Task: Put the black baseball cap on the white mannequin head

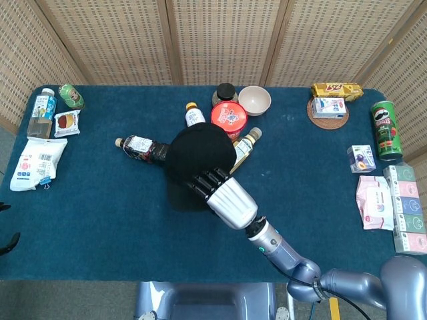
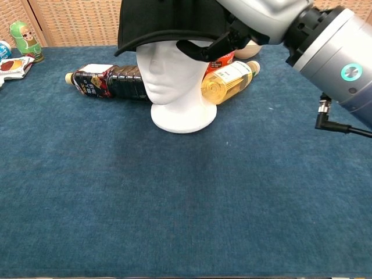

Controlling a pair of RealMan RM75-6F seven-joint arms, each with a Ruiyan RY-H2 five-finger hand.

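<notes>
The black baseball cap [image 2: 165,23] sits down over the top of the white mannequin head [image 2: 174,75], its brim jutting out to the left above the face. From above, the cap [image 1: 197,157] hides the mannequin head entirely. My right hand [image 1: 223,195] is open at the cap's near right side, fingers lying over the crown. In the chest view that right hand [image 2: 232,23] reaches in from the upper right and is open beside the cap, letting it go. My left hand is just in sight at the far left edge of the head view.
A dark bottle [image 2: 107,81] and a yellow bottle [image 2: 229,78] lie behind the mannequin's base. A red tub [image 1: 229,119] and a bowl [image 1: 254,100] stand further back. Snack packs [image 1: 37,160] line the left edge, boxes and a green can [image 1: 383,130] the right.
</notes>
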